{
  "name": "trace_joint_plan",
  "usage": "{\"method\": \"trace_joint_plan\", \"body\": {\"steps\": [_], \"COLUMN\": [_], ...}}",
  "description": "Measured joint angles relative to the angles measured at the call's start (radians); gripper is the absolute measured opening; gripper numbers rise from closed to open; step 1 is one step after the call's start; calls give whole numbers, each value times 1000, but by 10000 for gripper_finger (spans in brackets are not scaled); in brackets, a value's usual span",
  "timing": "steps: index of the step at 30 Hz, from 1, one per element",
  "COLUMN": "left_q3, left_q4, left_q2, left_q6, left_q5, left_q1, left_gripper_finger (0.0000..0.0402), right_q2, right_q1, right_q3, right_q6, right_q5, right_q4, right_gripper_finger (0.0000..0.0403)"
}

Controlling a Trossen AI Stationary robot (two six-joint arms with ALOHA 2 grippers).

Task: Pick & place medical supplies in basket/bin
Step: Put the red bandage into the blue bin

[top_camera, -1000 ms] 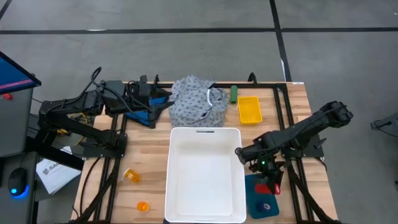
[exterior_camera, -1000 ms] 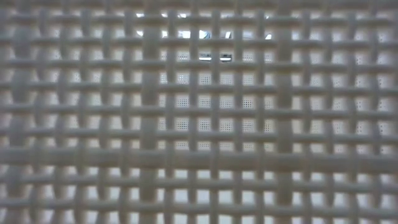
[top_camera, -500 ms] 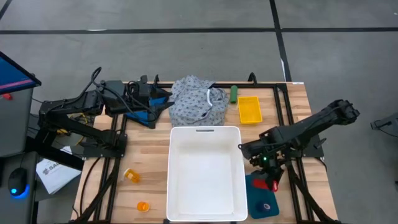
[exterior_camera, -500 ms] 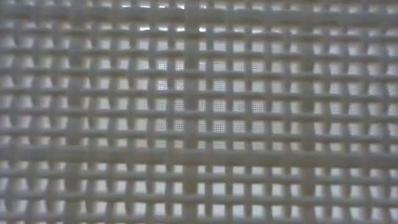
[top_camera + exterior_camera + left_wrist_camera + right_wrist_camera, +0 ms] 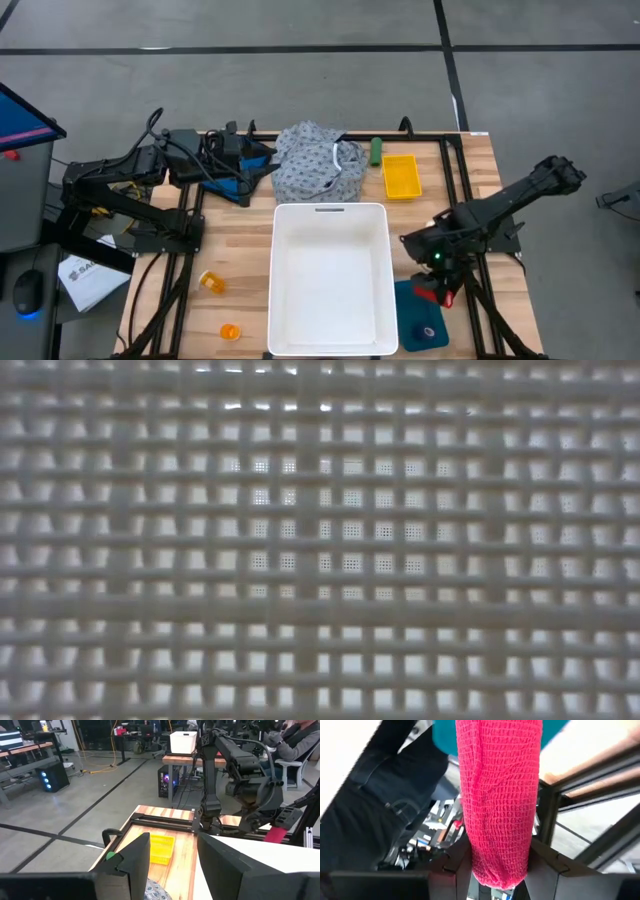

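Note:
My right gripper [image 5: 436,288] is shut on a red cylinder [image 5: 497,795] wrapped in mesh cloth, just right of the white basket [image 5: 330,345] and above a teal tray [image 5: 412,322]. On that tray lies a dark blue cylinder [image 5: 428,332]. The grey-white dotted garment [image 5: 320,168] lies heaped behind the basket, with a green cylinder [image 5: 376,150] to its right. Two orange pill bottles [image 5: 212,283] [image 5: 230,331] lie left of the basket. My left gripper [image 5: 172,865] stands open and empty at the far left, raised above the table. My right gripper pinches the red cylinder between its two fingers [image 5: 546,865] at one end [image 5: 497,862]. The cylinder lies along the fingers and sticks out past their tips. It is lifted clear, over the teal tray's edge.
A yellow tray [image 5: 400,176] sits right of the garment. Black rails [image 5: 455,170] run along the table's sides. The basket's mesh wall [image 5: 320,540] fills the low view. Cables and blue gear [image 5: 225,160] lie at the far left.
My right gripper has stayed almost in place, rolling its wrist, with the red cylinder still in its hold. The basket's mesh has shifted a little in the low view.

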Motion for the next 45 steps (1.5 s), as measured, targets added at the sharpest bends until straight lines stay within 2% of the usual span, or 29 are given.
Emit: {"method": "trace_joint_plan", "body": {"steps": [12,17,25,32,41,45], "left_q3": [0,0,0,0,-1,-1], "left_q4": [1,4,-6,-74,-135,-138], "left_q2": [0,0,0,0,-55,-78], "left_q6": [11,33,35,61,91,103], "left_q5": [38,51,62,67,66,69], "left_q1": [0,0,0,1,54,74], "left_gripper_finger": [155,155,155,155,155,155], "right_q2": [-92,-156,-249,-289,-339,-340], "right_q1": [-19,-50,-91,-81,-86,-125], "right_q3": [0,-68,-155,-249,-316,-343], "right_q6": [129,183,380,561,648,652], "right_q5": [11,-31,-50,-74,-129,-131], "right_q4": [-44,-27,211,453,411,405], "right_gripper_finger": [141,141,141,141,141,141]}}
